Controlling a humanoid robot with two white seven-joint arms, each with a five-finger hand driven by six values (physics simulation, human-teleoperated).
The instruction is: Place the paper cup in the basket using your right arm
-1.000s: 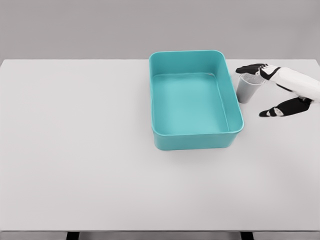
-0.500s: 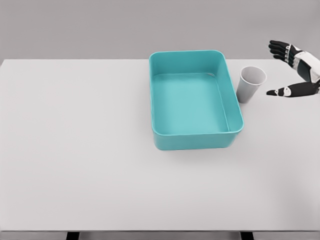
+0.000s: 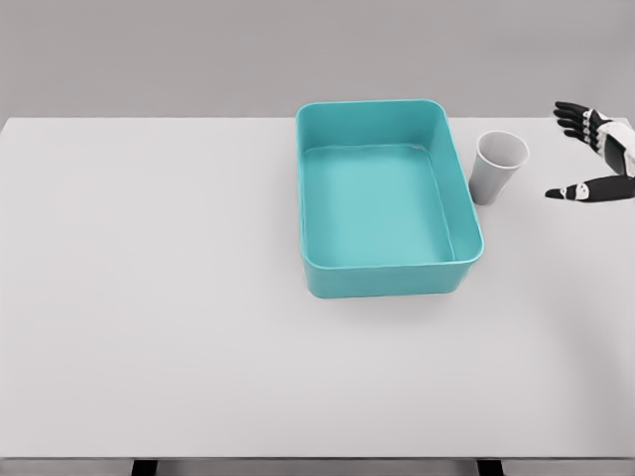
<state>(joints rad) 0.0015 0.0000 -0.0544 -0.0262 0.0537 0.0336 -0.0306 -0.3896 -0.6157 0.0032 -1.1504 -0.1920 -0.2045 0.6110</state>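
A white paper cup (image 3: 496, 166) stands upright on the white table, just right of the teal basket (image 3: 310, 198) and outside it. My right hand (image 3: 580, 154) hovers at the right edge of the view, well to the right of the cup and apart from it. Its black fingers are spread and hold nothing. The basket's inside looks bare. My left arm does not show.
The white table (image 3: 149, 297) spans the whole view, with its front edge near the bottom of the picture. A plain grey wall lies behind it.
My right hand was at the cup one second ago with fingers over its rim. It has drawn back to the right, away from the cup. The cup stays upright beside the basket.
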